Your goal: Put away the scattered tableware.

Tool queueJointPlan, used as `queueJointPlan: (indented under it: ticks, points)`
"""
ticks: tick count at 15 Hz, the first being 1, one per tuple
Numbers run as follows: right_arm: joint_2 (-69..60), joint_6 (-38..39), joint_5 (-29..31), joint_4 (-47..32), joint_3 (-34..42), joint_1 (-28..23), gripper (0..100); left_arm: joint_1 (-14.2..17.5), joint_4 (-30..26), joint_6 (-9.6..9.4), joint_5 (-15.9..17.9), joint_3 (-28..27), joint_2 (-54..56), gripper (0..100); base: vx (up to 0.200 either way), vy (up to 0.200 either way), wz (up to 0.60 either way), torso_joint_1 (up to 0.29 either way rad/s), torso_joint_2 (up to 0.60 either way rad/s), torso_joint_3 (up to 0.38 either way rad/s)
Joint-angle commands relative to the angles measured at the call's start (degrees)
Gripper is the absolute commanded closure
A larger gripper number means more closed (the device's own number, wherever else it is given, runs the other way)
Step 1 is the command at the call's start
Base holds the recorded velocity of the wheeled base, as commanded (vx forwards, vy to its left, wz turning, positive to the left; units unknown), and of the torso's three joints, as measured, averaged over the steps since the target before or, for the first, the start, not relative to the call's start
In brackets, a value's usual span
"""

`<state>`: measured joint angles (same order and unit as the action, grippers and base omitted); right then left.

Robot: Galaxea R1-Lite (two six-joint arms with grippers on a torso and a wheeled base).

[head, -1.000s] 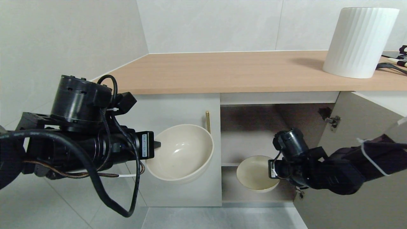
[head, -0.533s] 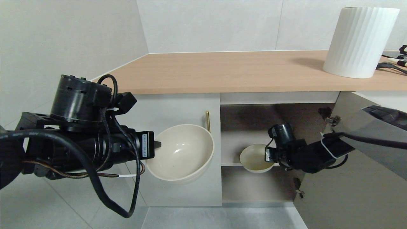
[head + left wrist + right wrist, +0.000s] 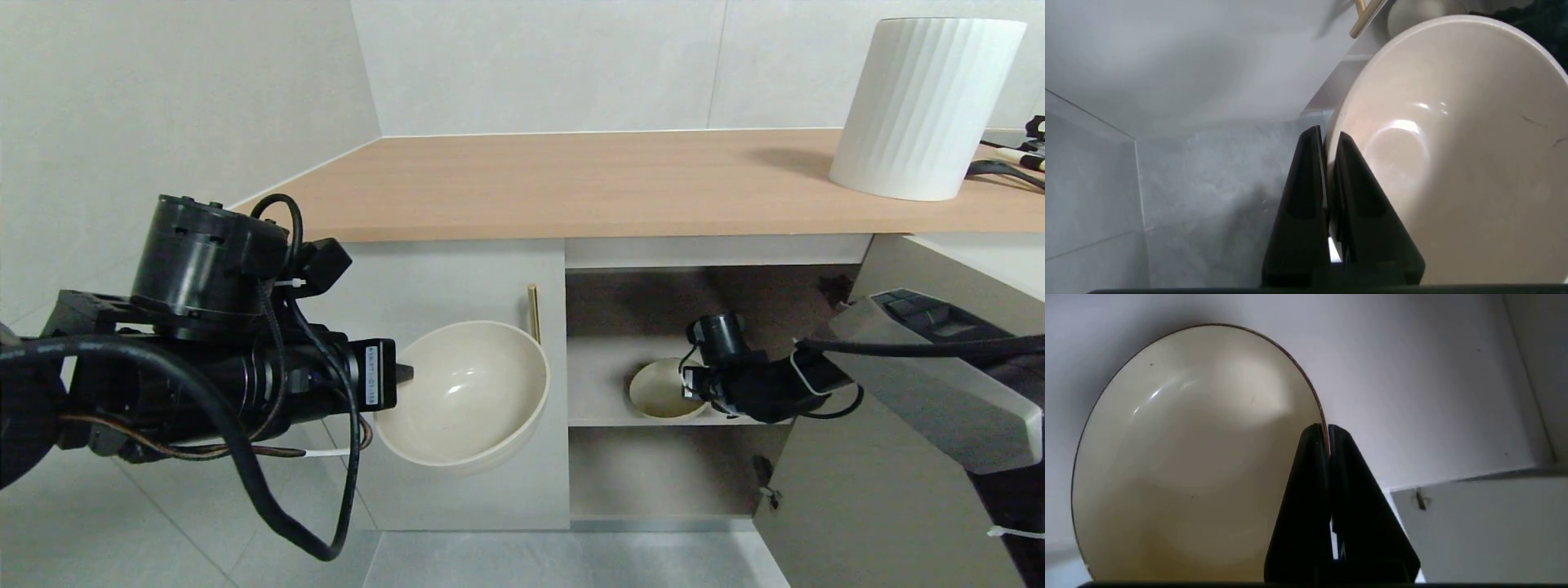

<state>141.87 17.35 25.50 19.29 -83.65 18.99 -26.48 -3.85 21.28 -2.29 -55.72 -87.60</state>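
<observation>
**Two bowls, each pinched by a hand at the cabinet**

The right hand (image 3: 1327, 434) is inside the open cabinet (image 3: 637, 310), in its upper compartment. Its fingers are pressed together on the rim of the small bowl (image 3: 660, 390). The bowl lies beyond the fingertips, toward the cabinet's closed door (image 3: 457, 278), low over the shelf (image 3: 600, 412); I cannot tell whether it touches it. In front of that closed door the left hand (image 3: 1327, 140) pinches the rim of the large bowl (image 3: 461, 396). This bowl hangs tilted, covering the lower end of the brass handle (image 3: 532, 306). On the tabletop (image 3: 571, 180) above the cabinet stands a white ribbed container (image 3: 922, 106).
</observation>
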Motion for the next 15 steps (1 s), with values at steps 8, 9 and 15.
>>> queueJointPlan:
  ticks: [8,9,15]
  points:
    - [6.57,0.23,3.24,0.23,-8.28,-0.89,100,-0.59,-0.01,0.07,0.01,0.18,-0.11,100,0.000,0.000,0.00,0.000,0.00,0.000]
    - [6.66,0.23,3.24,0.23,-8.37,-0.89,100,-0.59,-0.01,0.07,0.01,0.18,-0.20,100,0.000,0.000,0.00,0.000,0.00,0.000]
    - [6.57,0.32,3.24,0.23,-8.63,-0.89,0,-0.68,-0.01,0.07,0.01,0.18,-0.11,100,0.000,0.000,0.00,0.000,0.00,0.000]
